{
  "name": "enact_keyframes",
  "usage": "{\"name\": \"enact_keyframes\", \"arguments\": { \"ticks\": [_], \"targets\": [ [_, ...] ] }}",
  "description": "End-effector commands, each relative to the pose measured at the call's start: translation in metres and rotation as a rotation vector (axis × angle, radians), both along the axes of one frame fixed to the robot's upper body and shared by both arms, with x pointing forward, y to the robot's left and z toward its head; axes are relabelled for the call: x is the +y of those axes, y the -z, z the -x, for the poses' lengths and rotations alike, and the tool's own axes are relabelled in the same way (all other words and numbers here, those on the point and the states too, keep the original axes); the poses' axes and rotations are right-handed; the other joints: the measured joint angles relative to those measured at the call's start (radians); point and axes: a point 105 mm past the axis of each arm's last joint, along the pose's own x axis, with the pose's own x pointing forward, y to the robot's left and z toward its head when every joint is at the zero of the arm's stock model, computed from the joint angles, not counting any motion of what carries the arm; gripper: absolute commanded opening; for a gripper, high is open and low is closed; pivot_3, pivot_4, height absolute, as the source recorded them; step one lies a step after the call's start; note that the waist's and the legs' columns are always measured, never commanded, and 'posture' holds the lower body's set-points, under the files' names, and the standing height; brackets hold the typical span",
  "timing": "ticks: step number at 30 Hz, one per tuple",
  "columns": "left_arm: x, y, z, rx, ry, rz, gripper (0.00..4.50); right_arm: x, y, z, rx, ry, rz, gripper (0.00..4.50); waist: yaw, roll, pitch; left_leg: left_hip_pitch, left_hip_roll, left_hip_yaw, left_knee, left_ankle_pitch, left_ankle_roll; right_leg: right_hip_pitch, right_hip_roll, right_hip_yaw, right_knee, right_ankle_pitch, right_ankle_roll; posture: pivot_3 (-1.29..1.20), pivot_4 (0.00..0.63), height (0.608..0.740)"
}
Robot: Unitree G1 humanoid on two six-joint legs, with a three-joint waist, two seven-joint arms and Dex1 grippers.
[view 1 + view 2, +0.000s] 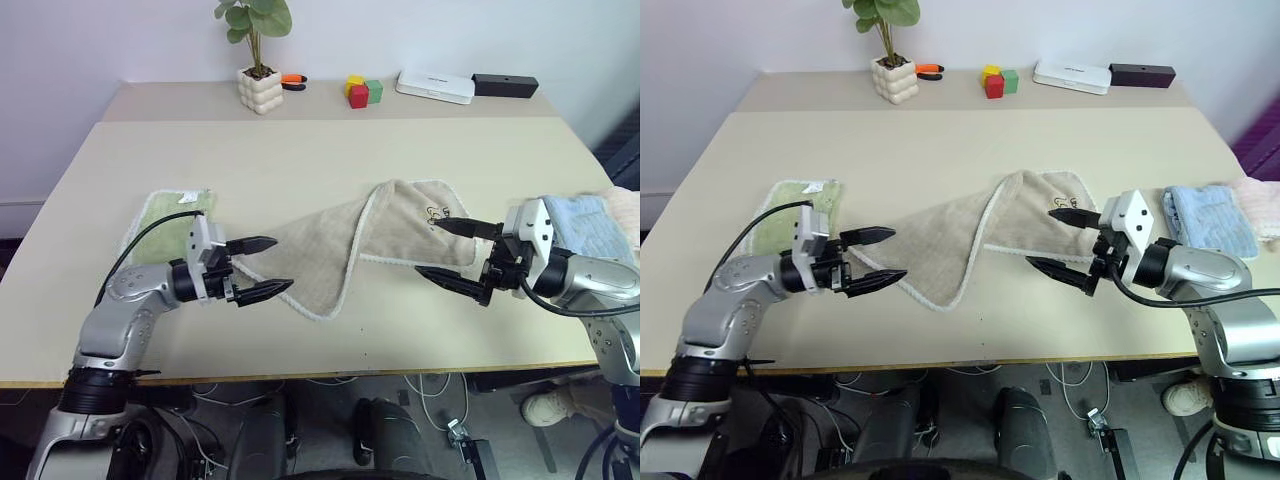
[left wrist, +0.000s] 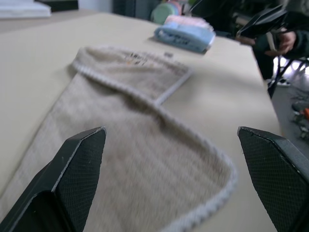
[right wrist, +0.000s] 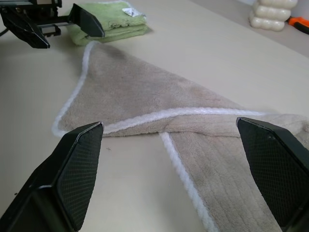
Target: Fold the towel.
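Both hands, left hand (image 1: 262, 267) and right hand (image 1: 447, 248), spread beside the towel (image 1: 330, 250); embroidery unreadable.

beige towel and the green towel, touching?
Cannot tell. In the right wrist view the beige towel's corner ends right by the green towel, behind the left gripper.

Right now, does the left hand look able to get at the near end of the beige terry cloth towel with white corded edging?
Probably yes. The left hand is open, pointing at the beige terry cloth towel, with nothing between them.
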Motion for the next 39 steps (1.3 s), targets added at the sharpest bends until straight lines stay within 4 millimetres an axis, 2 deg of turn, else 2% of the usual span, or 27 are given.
{"name": "enact_keyframes", "arguments": {
  "ticks": [1,9,16,20,23,27,31,35,39],
  "targets": [
    [0.002,-0.005,-0.001,-0.043,-0.014,-0.007,4.48,-0.003,-0.014,-0.003,-0.062,0.001,0.012,4.50,0.000,0.000,0.000,0.000,0.000,0.000,0.000,0.000,0.000,0.000,0.000,0.000,0.000,0.000,0.000,0.00,0.150,0.740],
    [0.010,0.000,0.008,-0.030,-0.021,-0.022,4.48,0.003,-0.017,-0.010,-0.072,-0.022,0.010,4.50,0.004,0.000,0.000,0.000,0.000,0.000,0.000,0.000,0.000,0.000,0.000,0.000,0.000,0.000,0.000,0.00,0.150,0.740],
    [0.011,0.006,0.018,0.002,0.065,-0.092,4.48,0.010,-0.018,-0.011,-0.100,-0.021,-0.015,4.50,0.000,0.000,0.000,0.000,0.000,0.000,0.000,0.000,0.000,0.000,0.000,0.000,0.000,-0.001,-0.002,0.00,0.150,0.740],
    [0.000,0.003,0.015,0.001,0.107,-0.078,4.48,0.017,-0.015,-0.009,-0.111,-0.003,-0.041,4.50,0.003,0.000,0.000,0.000,0.000,0.000,0.000,0.000,0.000,0.000,-0.001,0.000,0.000,-0.001,-0.002,0.00,0.150,0.740],
    [-0.017,0.005,0.014,0.017,0.172,-0.116,4.48,0.018,-0.014,-0.006,-0.117,0.012,-0.065,4.50,0.003,0.000,0.000,0.000,0.000,0.000,0.000,0.000,0.000,0.000,0.000,0.000,0.000,-0.001,-0.002,0.00,0.150,0.740],
    [-0.028,0.013,0.006,0.039,0.186,-0.185,4.48,0.032,-0.015,-0.006,-0.141,0.016,-0.101,4.50,0.000,0.000,0.000,0.000,0.000,0.000,0.000,0.000,0.000,0.000,0.000,0.000,0.000,0.000,0.000,0.00,0.150,0.740],
    [-0.045,0.019,-0.002,-0.048,0.167,-0.276,4.48,0.037,-0.019,-0.010,-0.179,0.033,-0.112,4.50,0.000,0.000,0.000,0.000,0.000,0.000,0.000,0.000,0.000,0.000,0.000,0.000,0.000,0.000,0.001,0.00,0.150,0.740],
    [-0.066,0.028,0.007,-0.092,0.224,-0.328,4.48,0.041,-0.022,-0.011,-0.209,0.044,-0.123,4.50,0.002,0.000,0.000,0.000,0.000,0.000,0.000,0.000,0.000,0.000,0.000,0.000,0.000,0.000,0.001,0.00,0.150,0.740],
    [-0.074,0.034,0.012,-0.115,0.253,-0.358,4.48,0.047,-0.023,-0.010,-0.222,0.045,-0.142,4.50,0.000,0.000,0.000,0.000,0.000,0.000,0.000,0.000,0.000,0.000,0.000,0.000,0.000,0.000,0.000,0.00,0.150,0.740]
  ]
}}
